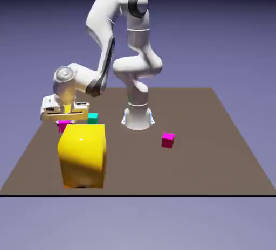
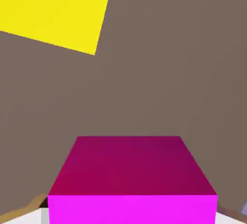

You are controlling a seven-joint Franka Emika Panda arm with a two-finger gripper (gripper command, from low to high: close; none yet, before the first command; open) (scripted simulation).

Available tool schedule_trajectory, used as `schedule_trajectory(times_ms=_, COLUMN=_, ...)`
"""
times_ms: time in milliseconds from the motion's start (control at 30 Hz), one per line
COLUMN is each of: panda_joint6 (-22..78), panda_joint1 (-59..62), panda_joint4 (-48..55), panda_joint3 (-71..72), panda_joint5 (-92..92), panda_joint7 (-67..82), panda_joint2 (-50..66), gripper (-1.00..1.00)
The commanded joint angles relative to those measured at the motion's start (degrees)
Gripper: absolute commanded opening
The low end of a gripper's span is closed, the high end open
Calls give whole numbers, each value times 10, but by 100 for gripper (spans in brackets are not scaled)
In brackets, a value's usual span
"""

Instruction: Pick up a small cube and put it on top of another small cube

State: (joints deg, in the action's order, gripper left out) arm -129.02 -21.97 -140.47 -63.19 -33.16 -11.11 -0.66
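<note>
My gripper (image 1: 65,120) is low at the exterior view's left, just behind the big yellow block (image 1: 82,155). It is shut on the small cube (image 1: 64,124), a purple-magenta cube that the yellow block partly hides. In the hand view this small cube (image 2: 131,179) fills the bottom middle and covers the fingertips. Whether it rests on the table I cannot tell. The other small cube (image 1: 167,139), pinker magenta, sits alone on the brown table toward the exterior view's right, far from the gripper.
A teal cube (image 1: 93,118) sits just right of the gripper, behind the yellow block. The yellow block (image 2: 53,10) also shows at the hand view's top left. The robot's base (image 1: 137,117) stands at the table's middle back.
</note>
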Motion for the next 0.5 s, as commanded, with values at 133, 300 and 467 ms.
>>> schedule_trajectory(times_ms=133, panda_joint6=17, panda_joint1=-103, panda_joint4=91, panda_joint3=8, panda_joint5=-45, panda_joint7=-3, panda_joint2=30, gripper=-100)
schedule_trajectory(times_ms=300, panda_joint6=2, panda_joint1=-175, panda_joint4=170, panda_joint3=71, panda_joint5=-66, panda_joint7=-24, panda_joint2=60, gripper=-100)
schedule_trajectory(times_ms=467, panda_joint6=-22, panda_joint1=-150, panda_joint4=145, panda_joint3=175, panda_joint5=-13, panda_joint7=-71, panda_joint2=40, gripper=-100)
